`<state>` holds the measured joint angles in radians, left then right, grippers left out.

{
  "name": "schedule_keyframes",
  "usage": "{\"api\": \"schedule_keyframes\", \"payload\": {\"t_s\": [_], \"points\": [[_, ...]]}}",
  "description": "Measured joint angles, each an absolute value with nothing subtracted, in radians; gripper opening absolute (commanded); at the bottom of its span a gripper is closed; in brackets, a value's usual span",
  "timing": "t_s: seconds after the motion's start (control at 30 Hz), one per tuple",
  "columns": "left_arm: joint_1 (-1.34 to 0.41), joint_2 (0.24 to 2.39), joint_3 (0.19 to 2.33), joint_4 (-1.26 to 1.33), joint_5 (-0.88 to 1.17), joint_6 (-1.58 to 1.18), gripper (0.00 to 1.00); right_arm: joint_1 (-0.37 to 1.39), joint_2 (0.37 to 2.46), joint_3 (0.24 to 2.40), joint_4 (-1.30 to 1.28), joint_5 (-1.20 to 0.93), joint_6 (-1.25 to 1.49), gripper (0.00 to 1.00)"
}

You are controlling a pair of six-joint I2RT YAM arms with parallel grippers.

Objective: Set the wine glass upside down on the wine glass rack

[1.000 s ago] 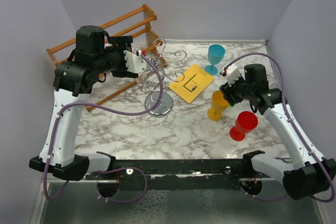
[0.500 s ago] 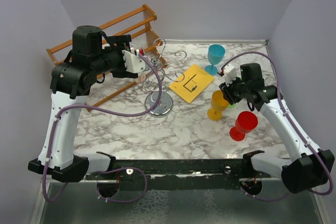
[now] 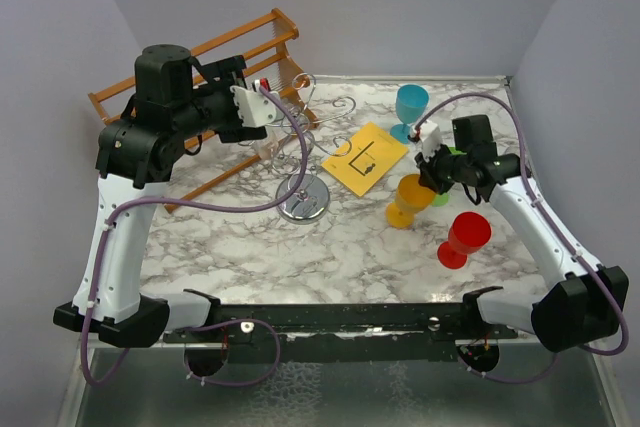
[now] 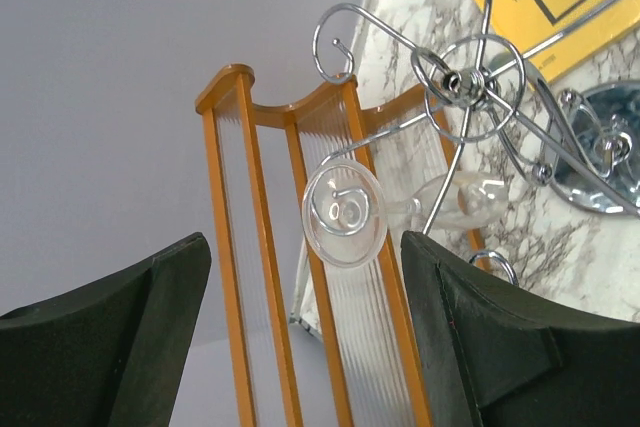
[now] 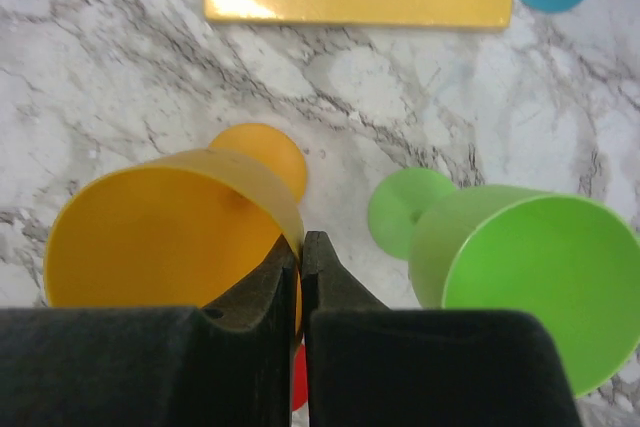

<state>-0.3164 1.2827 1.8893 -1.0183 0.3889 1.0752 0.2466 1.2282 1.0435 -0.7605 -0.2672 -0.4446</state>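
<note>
My right gripper (image 5: 301,247) is shut on the rim of an orange wine glass (image 5: 150,237), one finger inside the bowl and one outside. From above, the orange wine glass (image 3: 408,197) is under the right gripper (image 3: 430,173), its bowl to the right of its foot. The chrome wine glass rack (image 3: 303,199) stands left of centre. A clear wine glass (image 4: 343,212) hangs upside down from one arm of the wine glass rack (image 4: 462,82), foot towards my left gripper (image 4: 302,247). The left gripper (image 3: 266,110) is open, apart from the glass and holding nothing.
A green glass (image 5: 520,267) stands right beside the orange one, a red glass (image 3: 463,237) nearer the front, a blue glass (image 3: 410,107) at the back. A yellow card (image 3: 365,159) lies mid-table. A wooden slatted rack (image 3: 200,77) leans at the back left.
The right gripper has closed onto the orange glass's rim, and the glass has tipped and shifted a little left. The left arm has drawn back slightly from the rack, staying open.
</note>
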Motion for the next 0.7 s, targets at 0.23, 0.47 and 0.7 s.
{"api": "schedule_keyframes", "payload": {"t_s": [0.23, 0.47, 0.7], "points": [[-0.316, 1.272, 1.87, -0.863, 0.369, 0.822, 0.83, 0.247, 1.229, 1.211, -0.751, -0.434, -0.45, 0.01], [-0.316, 1.251, 1.781, -0.666, 0.368, 0.447, 0.82, 0.247, 1.199, 1.338, -0.668, -0.435, -0.439, 0.01], [-0.316, 1.261, 1.768, -0.535, 0.423, 0.115, 0.81, 0.247, 1.184, 1.528, -0.567, -0.368, -0.407, 0.01]]}}
